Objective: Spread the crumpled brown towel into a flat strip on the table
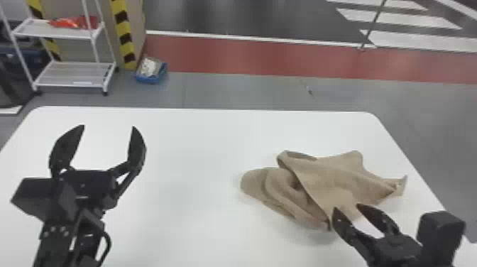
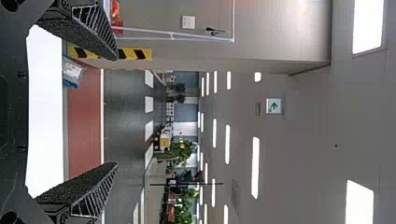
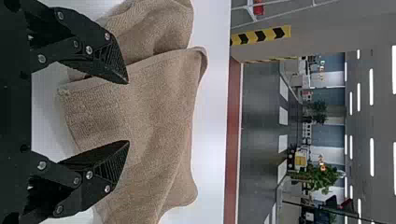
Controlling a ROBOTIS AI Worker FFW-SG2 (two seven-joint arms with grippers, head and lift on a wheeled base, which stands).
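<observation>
"So, where does the brown towel [image 1: 337,177] lie?"

"On the right-hand part of the white table [image 1: 191,152], crumpled, one layer folded slantwise over looped folds."

"And the grippers?"

"The right gripper [image 1: 346,208] is at its near edge, fingers parted, pinching nothing. The left gripper [image 1: 108,126] is well apart from it, spread wide and empty over the table's left part."

"How would you do this step well?"

"I judge it's the first grasp. I'd lower the right fingers astride one layer near a corner, close lightly, and lift just enough to free the fold. Take two layers and the fold comes along. Then I'd give the left gripper another corner and draw the two apart, low and level."

"Any labels?"

"None I can make out on the cloth. Farthest out, the left wrist view has a green-arrow sign [image 2: 274,106]."
</observation>
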